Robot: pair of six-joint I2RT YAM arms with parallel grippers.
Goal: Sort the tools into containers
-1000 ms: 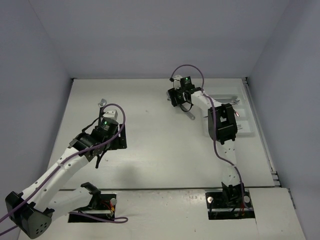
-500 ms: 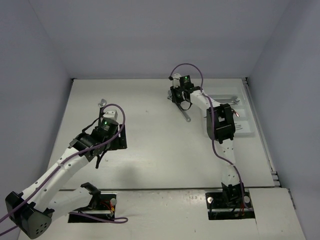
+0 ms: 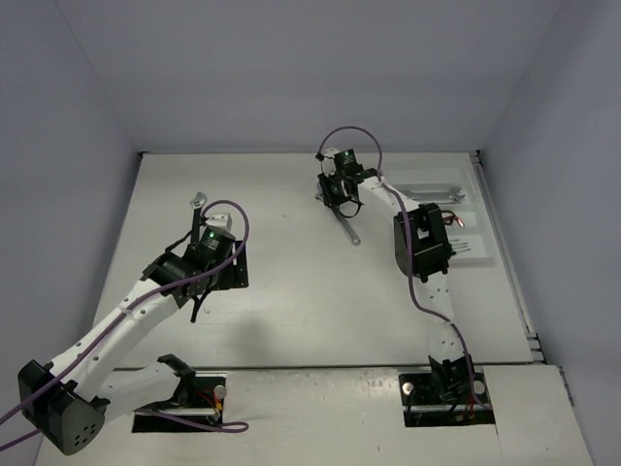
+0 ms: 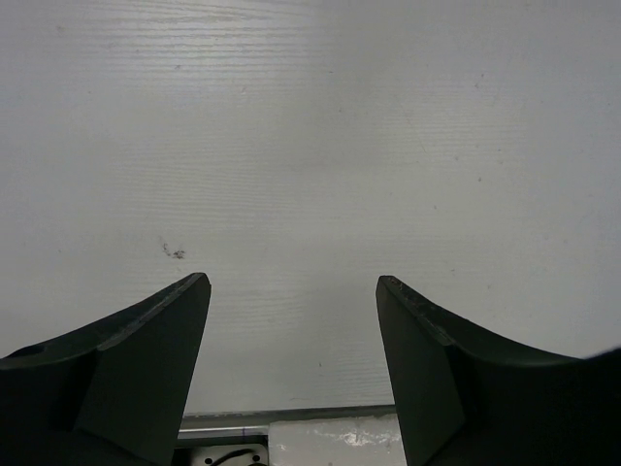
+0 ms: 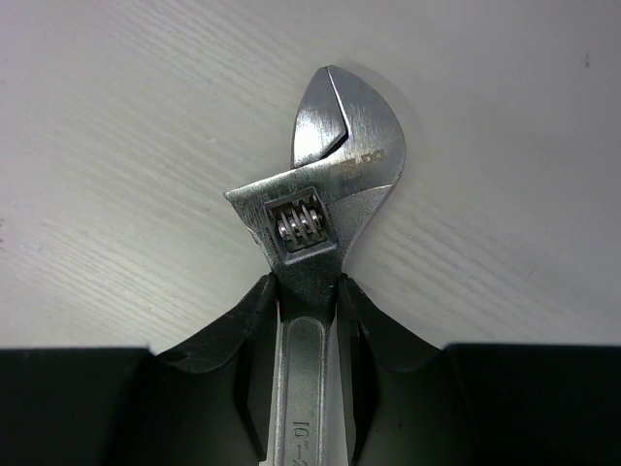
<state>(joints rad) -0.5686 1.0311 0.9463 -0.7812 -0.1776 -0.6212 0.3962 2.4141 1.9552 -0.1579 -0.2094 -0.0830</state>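
Observation:
My right gripper (image 3: 337, 197) is at the far middle of the table, shut on a silver adjustable wrench (image 3: 349, 231). In the right wrist view the jaws (image 5: 308, 283) pinch the wrench's neck just below its head (image 5: 335, 165), which sits close over the white table. The handle points back toward the arm bases. The white tray of containers (image 3: 477, 209) lies to the right, with a silver wrench (image 3: 427, 192) in its far compartment. My left gripper (image 3: 219, 270) hangs open over bare table at the left (image 4: 293, 282), holding nothing.
A small silver wrench (image 3: 199, 201) lies on the table just beyond the left arm. Thin tools (image 3: 464, 248) show in the tray's near compartment, partly hidden by the right arm. The table's near edge (image 4: 291, 416) shows below the left fingers.
The right gripper has closed on the adjustable wrench and moved left with it, away from the tray. The left arm shifted slightly and stays open.

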